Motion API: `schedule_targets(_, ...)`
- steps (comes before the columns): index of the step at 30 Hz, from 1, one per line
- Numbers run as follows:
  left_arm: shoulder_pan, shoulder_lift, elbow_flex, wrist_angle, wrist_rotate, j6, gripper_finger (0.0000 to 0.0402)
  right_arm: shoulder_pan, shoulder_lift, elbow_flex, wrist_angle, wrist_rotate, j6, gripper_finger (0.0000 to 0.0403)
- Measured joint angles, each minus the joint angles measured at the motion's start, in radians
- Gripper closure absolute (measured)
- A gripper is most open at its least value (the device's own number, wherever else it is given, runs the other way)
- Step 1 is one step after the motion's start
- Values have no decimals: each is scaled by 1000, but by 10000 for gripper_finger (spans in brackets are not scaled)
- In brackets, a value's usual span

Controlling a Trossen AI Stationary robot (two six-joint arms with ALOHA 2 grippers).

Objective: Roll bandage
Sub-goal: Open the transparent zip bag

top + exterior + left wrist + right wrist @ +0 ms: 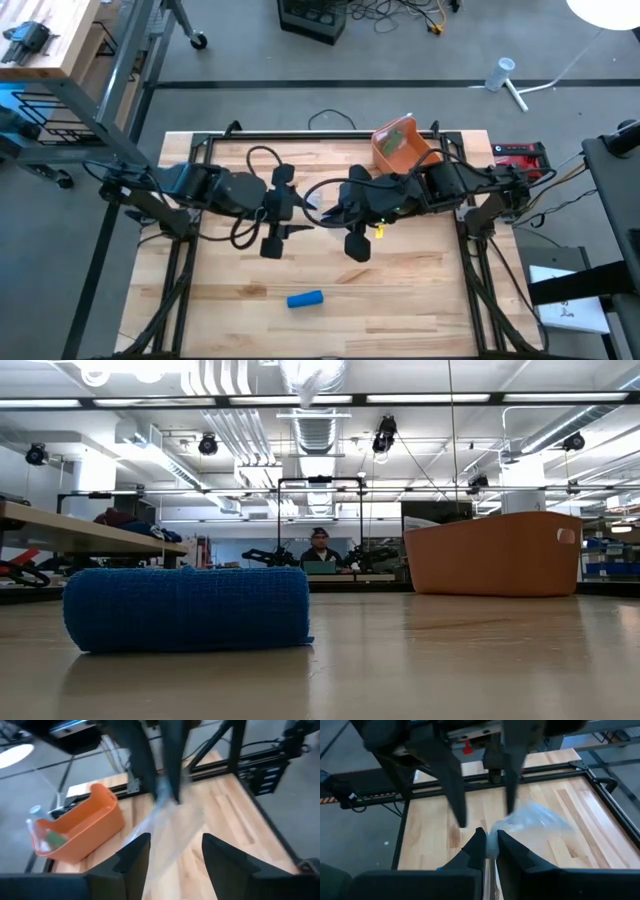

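Blue bandage roll point(306, 299) lying on its side near front edge of table point(420, 290), well clear of both arms. Left gripper point(297, 207) mid-table, fingers spread, nothing in them. Right gripper point(491, 845) facing it, pinching clear plastic wrapper point(532, 820). Orange bin point(398, 144) at back.

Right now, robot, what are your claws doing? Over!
Right claw shut on clear plastic wrapper. Left claw open, just off it. Blue bandage roll lying alone on table, untouched. Orange bin behind, nothing blocking.
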Motion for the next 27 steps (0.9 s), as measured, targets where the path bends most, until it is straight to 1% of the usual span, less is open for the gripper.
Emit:
schedule_targets(2,0,4,0,1,-17,0,223,7,0,0,0,-2,4,382)
schedule_targets(5,-1,0,0,6,-14,-3,222,15,0,0,0,-4,20,380)
schedule_targets(11,-18,-56,16,13,-13,-4,234,22,1,0,-13,-4,42,378)
schedule_targets(15,-16,-66,15,15,-13,3,237,22,1,0,-3,-4,42,382)
schedule_targets(20,-18,-47,15,16,40,29,223,22,22,1,3,-4,43,377)
schedule_targets(27,-14,-10,13,2,40,29,202,22,42,1,25,-4,56,381)
